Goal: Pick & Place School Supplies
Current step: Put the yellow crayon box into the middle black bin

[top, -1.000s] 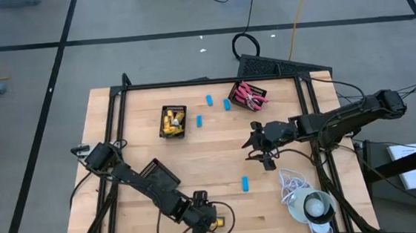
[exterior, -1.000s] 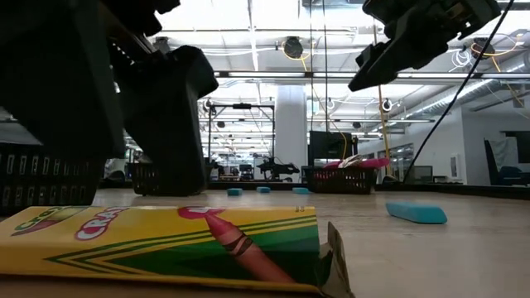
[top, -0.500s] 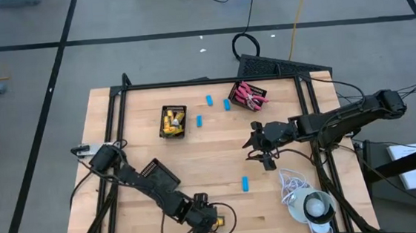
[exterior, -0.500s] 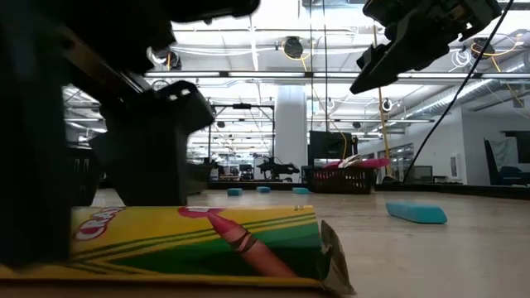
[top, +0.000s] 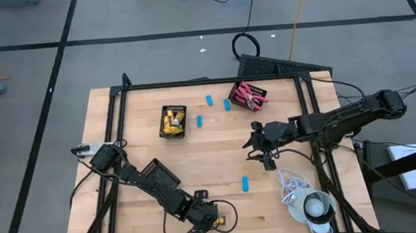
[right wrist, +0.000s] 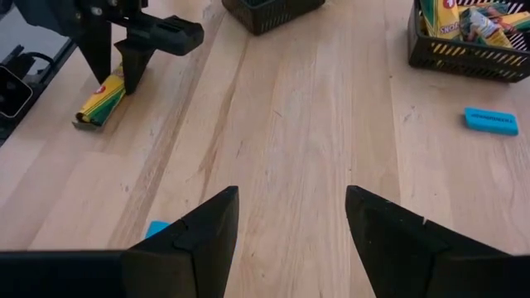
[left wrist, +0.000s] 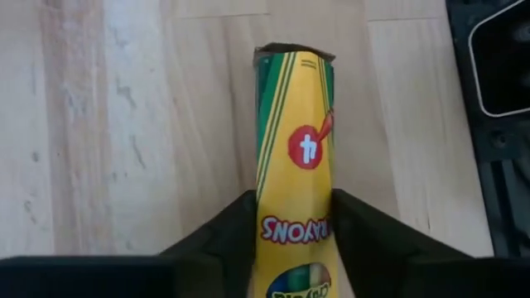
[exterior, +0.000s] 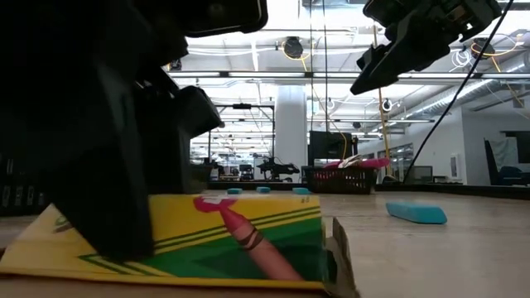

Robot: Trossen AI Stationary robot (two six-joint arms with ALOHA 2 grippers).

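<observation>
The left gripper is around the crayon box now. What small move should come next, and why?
Probably finish closing, then lift. In the left wrist view the left gripper has a finger on each side of the crayon box, which lies on the table. The basket of crayon boxes is far across the table. The right gripper waits open, mid-table.

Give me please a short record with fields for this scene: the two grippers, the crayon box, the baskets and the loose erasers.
left gripper: near table edge, fingers on both sides of crayon box
crayon box: flat on wood, yellow and green
right gripper: open, empty, above table middle
left basket: holds yellow crayon boxes
right basket: holds pink-handled scissors
blue erasers: three between the baskets, one near the right gripper
</observation>
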